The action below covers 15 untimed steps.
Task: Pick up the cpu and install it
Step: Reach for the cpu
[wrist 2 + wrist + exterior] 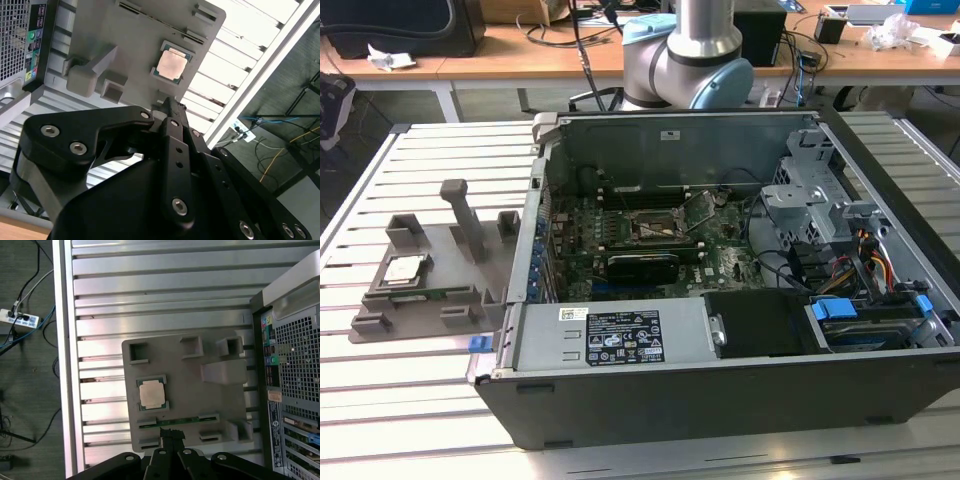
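Square cpu (151, 393) lies flat in recess of fixture plate (195, 407) on bench (430, 160), exterior view's left of computer case (720, 400). Closed, empty tool (172, 432) hangs well above plate's edge; cpu below, offset toward plate's middle.

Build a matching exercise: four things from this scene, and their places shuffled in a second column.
1 cpu
2 fixture plate
3 socket frame
4 gripper

A inside the open computer case
B in the air, apart from the cpu
C in a plate recess
D on the slatted table beside the case

Pairs: 1-C, 2-D, 3-A, 4-B
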Available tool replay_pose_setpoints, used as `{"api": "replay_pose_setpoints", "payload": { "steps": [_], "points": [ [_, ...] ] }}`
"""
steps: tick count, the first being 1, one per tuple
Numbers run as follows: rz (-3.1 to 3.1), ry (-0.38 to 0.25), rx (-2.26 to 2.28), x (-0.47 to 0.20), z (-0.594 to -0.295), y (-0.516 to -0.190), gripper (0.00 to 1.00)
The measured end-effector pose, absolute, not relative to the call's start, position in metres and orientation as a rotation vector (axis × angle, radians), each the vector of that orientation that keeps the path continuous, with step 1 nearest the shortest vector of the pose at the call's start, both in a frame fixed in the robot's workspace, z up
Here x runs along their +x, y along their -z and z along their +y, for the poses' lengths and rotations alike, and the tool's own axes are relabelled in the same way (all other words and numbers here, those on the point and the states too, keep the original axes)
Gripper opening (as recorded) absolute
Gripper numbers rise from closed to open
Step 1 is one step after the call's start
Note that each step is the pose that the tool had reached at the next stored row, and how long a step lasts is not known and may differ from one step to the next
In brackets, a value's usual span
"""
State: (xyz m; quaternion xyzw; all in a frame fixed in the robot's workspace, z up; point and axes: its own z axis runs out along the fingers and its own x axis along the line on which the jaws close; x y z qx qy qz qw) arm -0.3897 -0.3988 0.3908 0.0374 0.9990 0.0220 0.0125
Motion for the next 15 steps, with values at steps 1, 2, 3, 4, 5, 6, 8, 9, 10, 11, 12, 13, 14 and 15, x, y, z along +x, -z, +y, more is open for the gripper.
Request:
{"api": "replay_pose_setpoints", "payload": {
  "steps": [1, 2, 3, 4, 5, 6, 8, 9, 10, 11, 12, 13, 14, 15],
  "points": [
    [3.114, -0.068, 0.117, -0.390, -0.399, -0.391, 0.11],
    [3.114, -0.069, 0.117, -0.391, -0.399, -0.391, 0.11],
    [3.114, -0.069, 0.117, -0.392, -0.399, -0.391, 0.11],
    [3.114, -0.068, 0.117, -0.393, -0.399, -0.391, 0.11],
    [3.114, -0.069, 0.117, -0.393, -0.399, -0.391, 0.11],
    [3.114, -0.069, 0.116, -0.394, -0.399, -0.391, 0.11],
    [3.114, -0.069, 0.117, -0.395, -0.399, -0.391, 0.11],
    [3.114, -0.069, 0.117, -0.396, -0.399, -0.391, 0.11],
    [3.114, -0.069, 0.117, -0.397, -0.399, -0.391, 0.11],
    [3.114, -0.069, 0.117, -0.397, -0.399, -0.391, 0.11],
    [3.114, -0.069, 0.117, -0.398, -0.399, -0.391, 0.11],
    [3.114, -0.069, 0.116, -0.399, -0.399, -0.391, 0.11],
    [3.114, -0.069, 0.117, -0.400, -0.399, -0.391, 0.11],
    [3.114, -0.069, 0.117, -0.401, -0.399, -0.391, 0.11]
  ]
}}
